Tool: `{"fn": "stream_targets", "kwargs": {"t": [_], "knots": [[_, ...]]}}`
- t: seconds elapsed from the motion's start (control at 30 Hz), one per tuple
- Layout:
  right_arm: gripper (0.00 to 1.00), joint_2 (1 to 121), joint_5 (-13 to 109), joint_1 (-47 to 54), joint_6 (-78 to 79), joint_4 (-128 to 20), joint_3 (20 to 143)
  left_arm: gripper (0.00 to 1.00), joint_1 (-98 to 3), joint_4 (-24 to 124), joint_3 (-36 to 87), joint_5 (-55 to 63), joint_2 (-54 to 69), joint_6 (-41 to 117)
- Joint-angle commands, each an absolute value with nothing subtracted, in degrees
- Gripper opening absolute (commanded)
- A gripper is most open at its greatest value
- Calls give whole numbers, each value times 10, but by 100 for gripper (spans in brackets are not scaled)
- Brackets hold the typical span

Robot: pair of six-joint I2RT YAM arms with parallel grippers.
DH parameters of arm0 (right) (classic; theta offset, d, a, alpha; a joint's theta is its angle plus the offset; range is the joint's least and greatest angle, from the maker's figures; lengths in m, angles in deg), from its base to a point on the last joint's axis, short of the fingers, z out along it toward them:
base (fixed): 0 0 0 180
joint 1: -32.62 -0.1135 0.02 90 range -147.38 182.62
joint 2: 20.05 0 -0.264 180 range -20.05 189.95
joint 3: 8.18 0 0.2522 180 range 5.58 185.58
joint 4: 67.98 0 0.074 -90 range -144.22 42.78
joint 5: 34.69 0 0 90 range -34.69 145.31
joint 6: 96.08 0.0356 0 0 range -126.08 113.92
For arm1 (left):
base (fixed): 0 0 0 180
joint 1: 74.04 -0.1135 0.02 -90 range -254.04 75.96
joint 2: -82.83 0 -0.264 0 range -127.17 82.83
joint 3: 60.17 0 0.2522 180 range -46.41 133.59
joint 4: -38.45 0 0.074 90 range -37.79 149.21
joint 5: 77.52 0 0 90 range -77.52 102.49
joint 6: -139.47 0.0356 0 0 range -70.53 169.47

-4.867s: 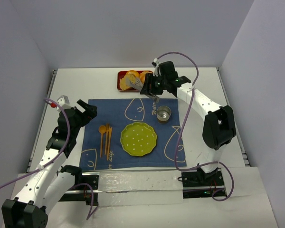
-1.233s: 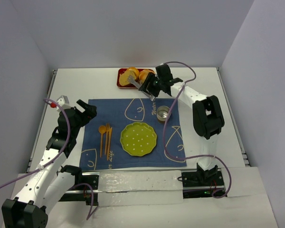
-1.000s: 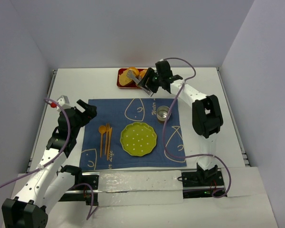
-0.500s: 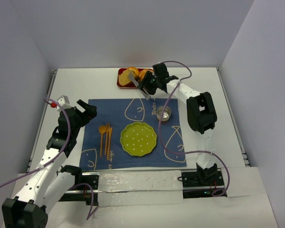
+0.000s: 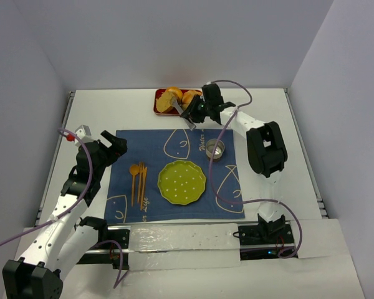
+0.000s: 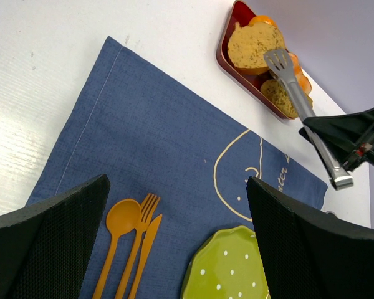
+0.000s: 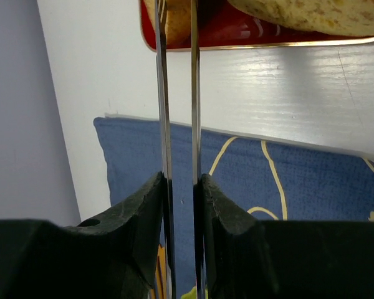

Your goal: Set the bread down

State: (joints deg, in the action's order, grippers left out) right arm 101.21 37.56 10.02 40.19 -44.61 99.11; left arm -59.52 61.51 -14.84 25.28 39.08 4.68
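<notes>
Two bread slices lie in a red tray at the back of the table: a larger one and a smaller one. My right gripper is shut on metal tongs, squeezing their two arms close together. The tong head reaches over the tray at the slices, and a tan slice shows between the arms. I cannot tell whether it is gripped. My left gripper is open and empty above the left part of the blue mat. The green plate sits bare on the mat.
A round orange bun sits at the tray's far end. A small metal cup stands on the mat right of the plate. An orange spoon, fork and knife lie left of the plate. Grey walls enclose the table.
My right gripper has moved a little back and left, carrying the tong head further over the tray. Its elbow has swung inward. The left arm has not moved.
</notes>
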Motion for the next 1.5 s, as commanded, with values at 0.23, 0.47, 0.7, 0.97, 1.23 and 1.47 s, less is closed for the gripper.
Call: {"fn": "stream_targets", "kwargs": {"t": [0.23, 0.47, 0.7, 0.97, 1.23, 1.47], "knots": [[4, 783, 345, 94, 302, -495, 911, 99, -596, 592, -148, 242, 387, 43], [2, 572, 326, 83, 299, -498, 685, 99, -596, 594, -144, 233, 380, 41], [2, 329, 318, 39, 301, -387, 501, 99, -596, 590, -148, 231, 392, 42], [2, 186, 192, 24, 331, -233, 411, 99, -596, 593, -147, 234, 398, 41], [3, 154, 178, 23, 342, -147, 382, 99, -596, 594, -148, 231, 402, 39], [41, 183, 210, 23, 328, -120, 402, 99, -596, 595, -148, 230, 405, 39]]}}
